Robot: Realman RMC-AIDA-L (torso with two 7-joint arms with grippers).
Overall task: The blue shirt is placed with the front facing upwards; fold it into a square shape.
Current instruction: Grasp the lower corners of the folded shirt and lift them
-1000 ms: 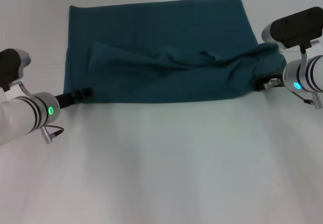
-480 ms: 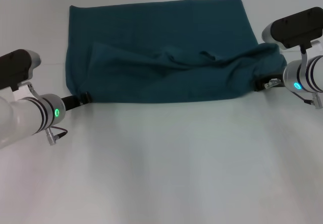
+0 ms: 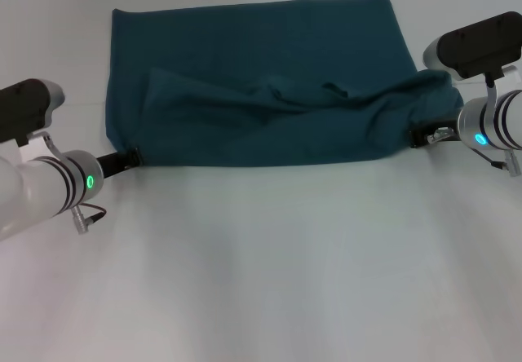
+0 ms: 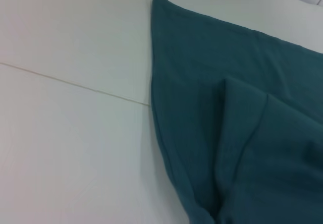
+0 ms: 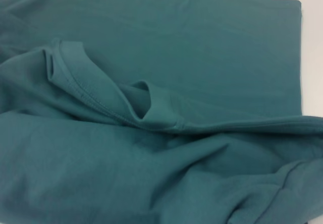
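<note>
Blue shirt (image 3: 261, 85): half-folded on white table (image 3: 269, 280). Left gripper (image 3: 130, 157) and right gripper (image 3: 420, 138) at near corners; finger state cannot be told.

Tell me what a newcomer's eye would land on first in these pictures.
The blue shirt dominates: a wide teal slab across the far half of the white table, its near part rumpled into folds, with a hemmed opening poking up in the right wrist view. Next come the two white arms flanking it, the left pincer at the shirt's near left corner and the right pincer at its bunched right edge.
</note>
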